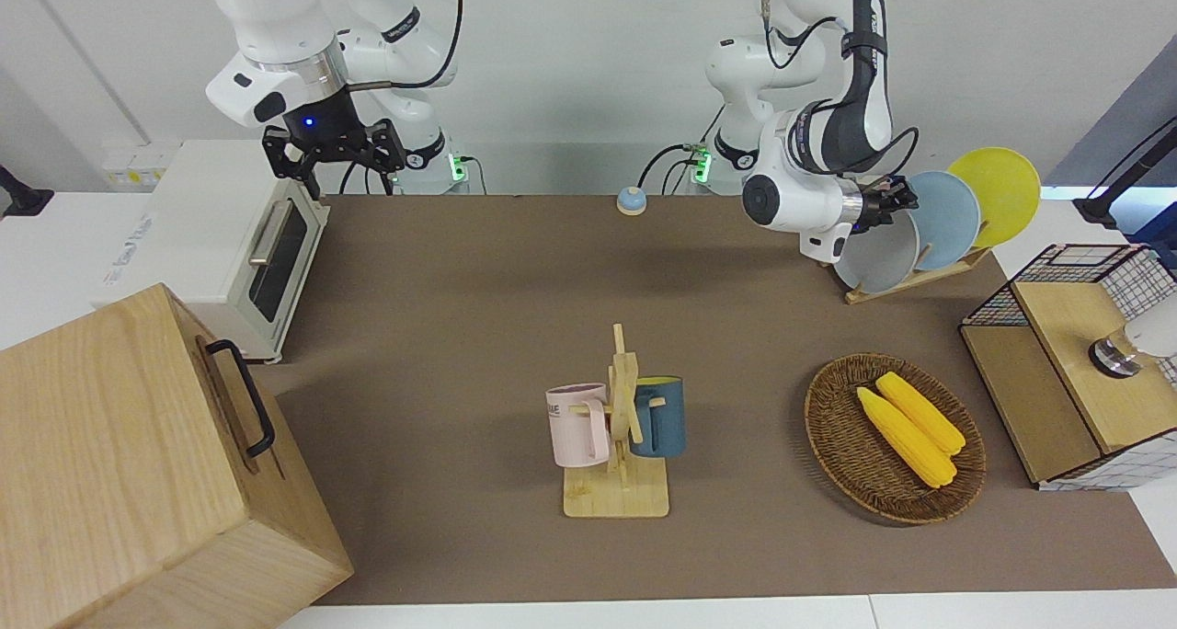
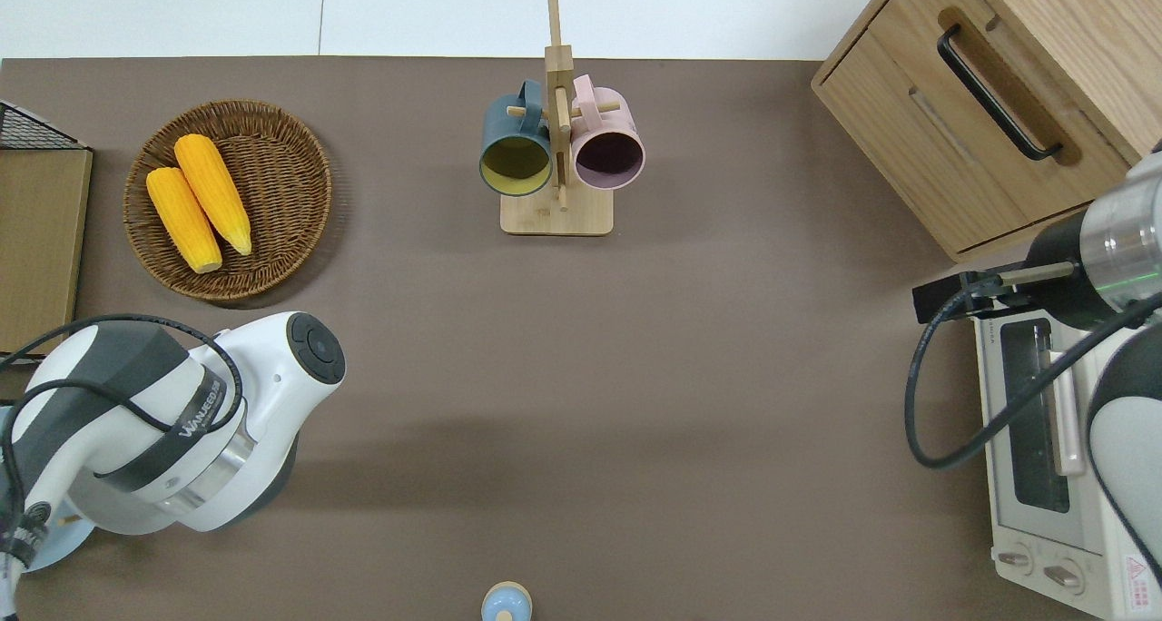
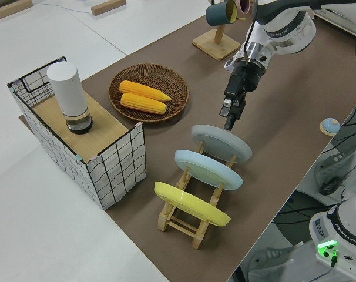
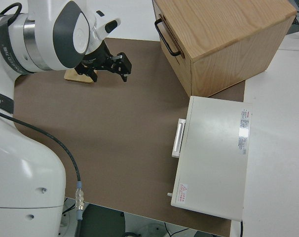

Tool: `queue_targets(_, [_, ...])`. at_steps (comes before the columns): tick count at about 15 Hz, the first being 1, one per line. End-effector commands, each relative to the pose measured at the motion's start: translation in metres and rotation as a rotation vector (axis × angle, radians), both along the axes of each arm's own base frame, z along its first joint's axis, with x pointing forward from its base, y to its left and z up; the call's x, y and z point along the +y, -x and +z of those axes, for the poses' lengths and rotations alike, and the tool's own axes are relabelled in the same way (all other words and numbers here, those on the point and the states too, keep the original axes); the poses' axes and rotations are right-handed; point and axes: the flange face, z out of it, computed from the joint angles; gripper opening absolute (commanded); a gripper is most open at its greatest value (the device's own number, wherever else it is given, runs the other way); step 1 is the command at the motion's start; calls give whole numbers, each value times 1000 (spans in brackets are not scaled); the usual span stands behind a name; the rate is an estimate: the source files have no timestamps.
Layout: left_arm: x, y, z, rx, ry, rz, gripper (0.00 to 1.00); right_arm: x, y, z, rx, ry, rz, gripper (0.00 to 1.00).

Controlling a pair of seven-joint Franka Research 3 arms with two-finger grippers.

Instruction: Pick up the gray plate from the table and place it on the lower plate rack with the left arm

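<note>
The gray plate (image 1: 878,257) (image 3: 222,143) stands on edge in the end slot of the lower plate rack (image 1: 919,280) (image 3: 184,220), the slot toward the table's middle. The rack sits on the brown table (image 1: 460,289) at the left arm's end, close to the robots. My left gripper (image 1: 906,197) (image 3: 229,120) points mostly sideways at the gray plate's upper rim, touching it or just above it. A light-blue plate (image 1: 947,220) and a yellow plate (image 1: 998,192) fill the other slots. My right gripper (image 1: 336,155) (image 4: 106,66) is parked and open.
A wicker basket (image 1: 892,436) with two corn cobs lies farther from the robots than the rack. A wire crate (image 1: 1076,362) stands at the table's end beside the basket. A mug stand (image 1: 621,427), a toaster oven (image 1: 239,234), a wooden cabinet (image 1: 138,463) and a small blue bell (image 1: 631,200) also stand here.
</note>
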Motion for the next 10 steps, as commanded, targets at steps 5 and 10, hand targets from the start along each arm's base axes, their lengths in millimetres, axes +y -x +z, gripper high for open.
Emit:
queue_targets(5, [-23,-44,72,-50,281,22,1000,-1,2,5,3,3,-15,983])
queue_targets(10, [-43,-65,128,-133,592,93,1000,-1,2,5,1,2,-15,983])
